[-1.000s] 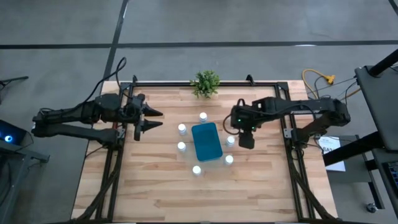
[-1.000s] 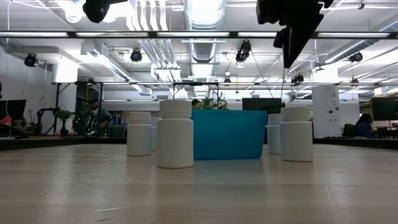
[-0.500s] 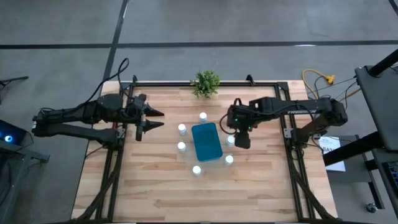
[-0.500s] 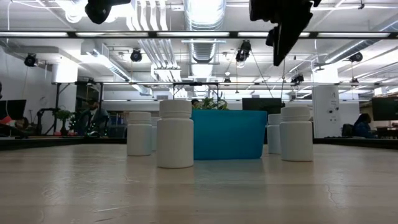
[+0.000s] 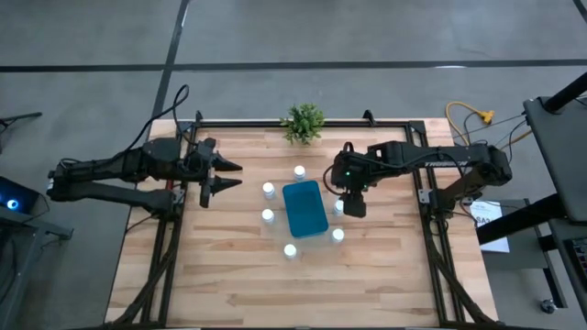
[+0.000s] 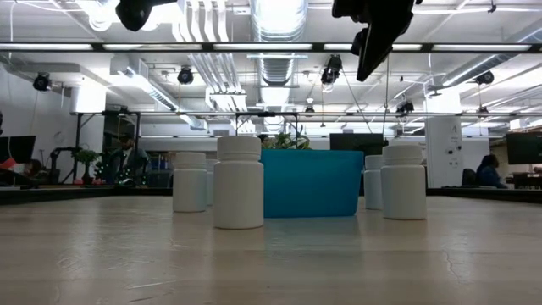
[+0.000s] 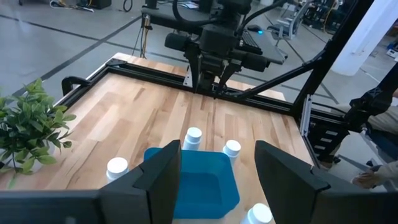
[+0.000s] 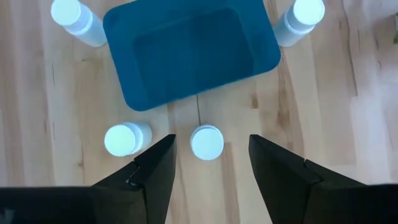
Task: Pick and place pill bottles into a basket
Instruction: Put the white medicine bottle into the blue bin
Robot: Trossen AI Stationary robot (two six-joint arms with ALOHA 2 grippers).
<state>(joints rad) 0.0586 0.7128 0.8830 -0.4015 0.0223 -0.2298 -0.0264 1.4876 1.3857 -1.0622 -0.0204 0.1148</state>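
The teal basket [image 5: 304,208] stands mid-table with nothing in it [image 8: 189,53]. Several white pill bottles stand upright around it on their bases: one at its far end [image 5: 300,171], two on its left [image 5: 269,190] [image 5: 268,216], one at the near end [image 5: 290,249], and two on the right [image 5: 337,235]. My right gripper [image 5: 353,205] hangs open, high above the right-side bottles and pointing steeply down. One bottle [image 8: 207,142] lies below the gap between its fingers [image 8: 211,167]. My left gripper [image 5: 229,177] waits open, high at the table's left, pointing toward the basket [image 7: 199,186].
A small green potted plant [image 5: 304,121] stands at the far edge. Black frame rails [image 5: 174,247] run along the table's left, right and far sides. Bare wood lies between the bottles and the near edge [image 5: 293,293]. People and equipment show in the room beyond [image 6: 127,161].
My right gripper has tipped slightly upward, and its fingers have swung a little toward the table's left, nearer the basket, staying open. The left arm, the bottles and the basket have kept still.
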